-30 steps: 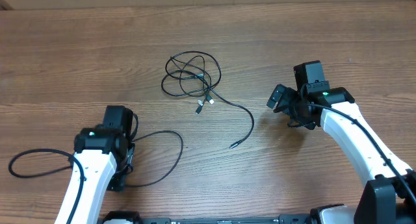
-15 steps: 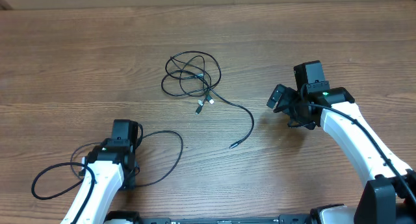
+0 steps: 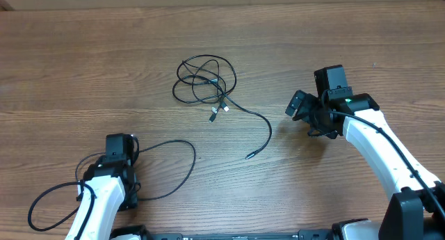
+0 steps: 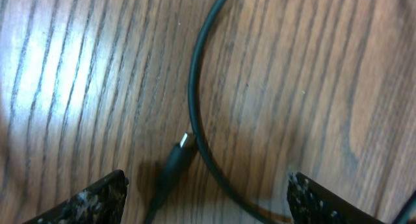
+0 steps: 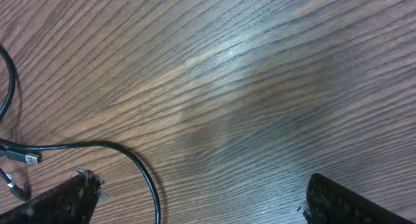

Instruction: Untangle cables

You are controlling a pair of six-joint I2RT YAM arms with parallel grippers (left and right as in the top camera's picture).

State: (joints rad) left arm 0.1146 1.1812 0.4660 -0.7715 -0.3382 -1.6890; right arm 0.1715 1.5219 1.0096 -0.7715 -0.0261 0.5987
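Cables (image 3: 205,83) are seen knotted, clear of the empty, wide-open left claw (image 4: 208,204) and right claw (image 5: 201,201); a strand should next be gripped.

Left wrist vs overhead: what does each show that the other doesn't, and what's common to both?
Left wrist only: a silver-tipped plug lying on the wood between the left gripper's open fingers, nothing gripped. Overhead only: the tangled bundle, its loose tail, and the right gripper off to one side. Both: the separated cable curving on the wood table.
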